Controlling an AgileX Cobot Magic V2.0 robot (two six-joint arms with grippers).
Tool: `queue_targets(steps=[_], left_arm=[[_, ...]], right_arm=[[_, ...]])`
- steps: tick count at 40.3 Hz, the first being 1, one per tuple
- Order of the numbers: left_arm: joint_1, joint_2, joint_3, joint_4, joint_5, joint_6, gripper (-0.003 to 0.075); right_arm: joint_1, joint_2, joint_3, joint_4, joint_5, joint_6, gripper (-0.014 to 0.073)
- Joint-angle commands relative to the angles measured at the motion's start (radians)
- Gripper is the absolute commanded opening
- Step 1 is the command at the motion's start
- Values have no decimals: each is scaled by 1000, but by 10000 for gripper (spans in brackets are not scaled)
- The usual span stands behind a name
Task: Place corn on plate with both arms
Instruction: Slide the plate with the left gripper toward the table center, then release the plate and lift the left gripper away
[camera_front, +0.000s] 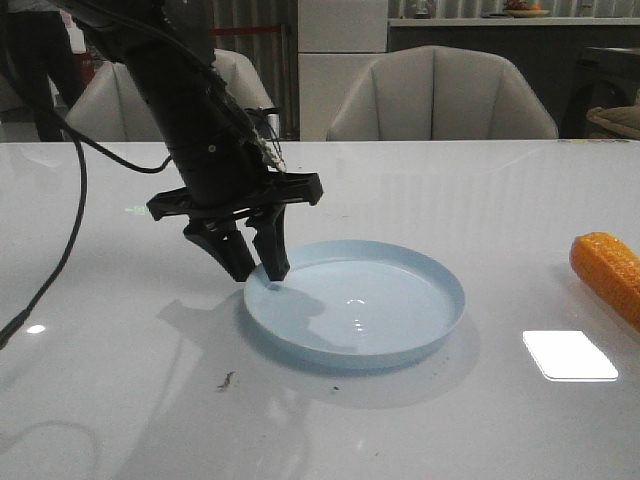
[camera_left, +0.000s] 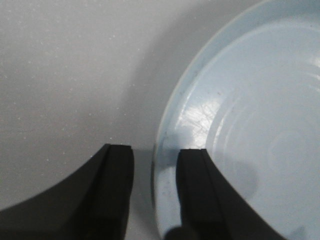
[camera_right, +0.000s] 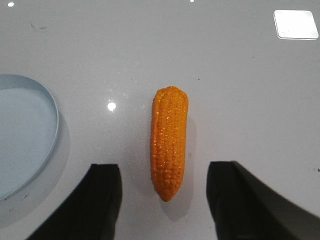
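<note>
Plate (camera_front: 430, 330): pale blue, round, sitting flat on the white table (camera_front: 480, 210) at the centre of the front frame, nothing lying in it.

Corn (camera_front: 610, 272): orange cob, lying on the table at the right edge of the front frame, well apart from the plate and partly cut off by the frame. In the right wrist view the corn (camera_right: 169, 142) is lying whole at centre frame, its narrow end pointing to the bottom edge, with the plate's rim (camera_right: 50, 135) showing at the left edge.

Left gripper (camera_front: 255, 270): hanging from the black arm at the left of the front frame, fingers pointing down at the plate's left rim. Its jaws are standing parted. In the left wrist view one finger (camera_left: 197, 190) is sitting over the plate's inside edge and the other over bare table, the rim (camera_left: 162, 150) running between them; contact with the rim cannot be judged.

Right gripper (camera_right: 165, 202): showing only in its own wrist view, spread wide, one finger (camera_right: 102, 200) on each side of the cob's narrow end, neither touching it.

Chairs (camera_front: 440, 95): two pale ones standing behind the table at the top of the front frame.
</note>
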Motion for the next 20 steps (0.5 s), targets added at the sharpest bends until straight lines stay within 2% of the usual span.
queue_targets(steps=[1, 7, 15, 20], left_arm=[[-7, -63, -54, 3, -9, -7, 391], [-5, -70, -156, 50, 13, -7, 390], [8, -97, -335, 196, 52, -7, 390], [35, -131, -403, 281, 28, -37, 390]], right_arm=[[-4, -5, -34, -7, -68, -1, 489], [-4, -5, -34, -7, -68, -1, 489], [-4, -5, -34, -8, -54, -1, 489], [-4, -5, -34, -8, -25, -1, 489]])
